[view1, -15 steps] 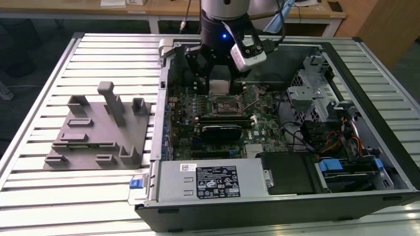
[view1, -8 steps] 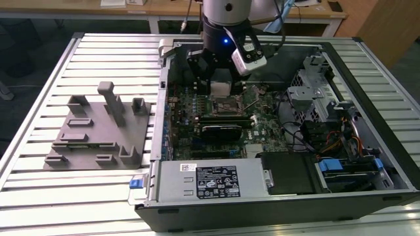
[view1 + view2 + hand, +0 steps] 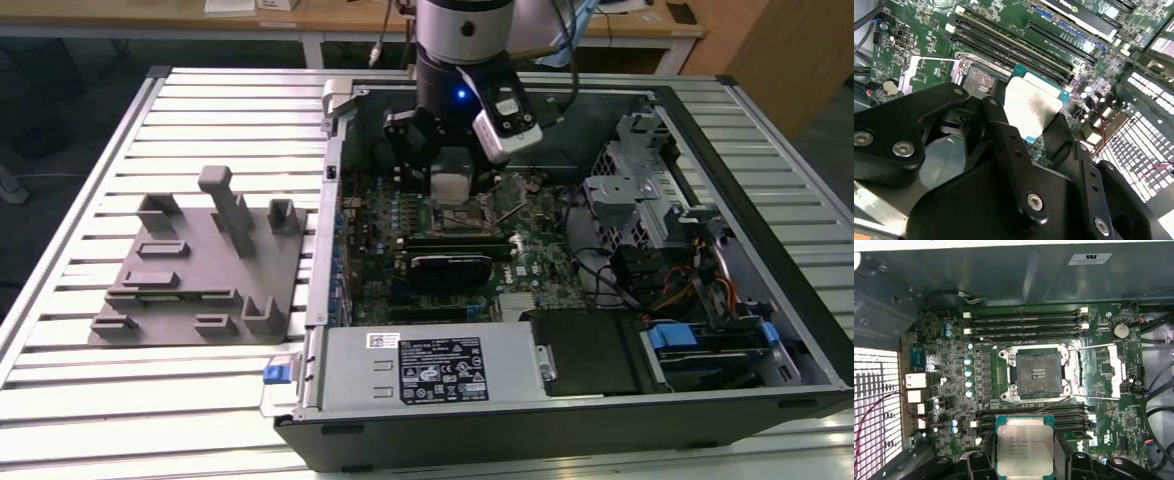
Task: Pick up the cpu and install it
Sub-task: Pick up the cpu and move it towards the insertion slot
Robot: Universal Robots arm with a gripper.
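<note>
My gripper (image 3: 451, 188) hangs inside the open computer case (image 3: 334, 190), shut on the cpu (image 3: 451, 183). The cpu (image 3: 1024, 450) is a flat silvery square with a thin teal rim, clamped on two opposite edges by the black fingers (image 3: 1064, 462). It is held just above the motherboard, beside the empty black socket (image 3: 1035, 372), whose metal load plate (image 3: 1116, 367) is swung open. In the second wrist view the cpu (image 3: 1029, 107) sits between the fingers (image 3: 1004, 135), with the socket (image 3: 981, 80) below and beyond it.
Memory slots (image 3: 1024, 320) run on both sides of the socket. A grey power supply (image 3: 427, 365) and a drive cage (image 3: 641, 190) crowd the case. A grey fixture plate (image 3: 200, 270) with upright blocks lies on the slatted table at the exterior view's left.
</note>
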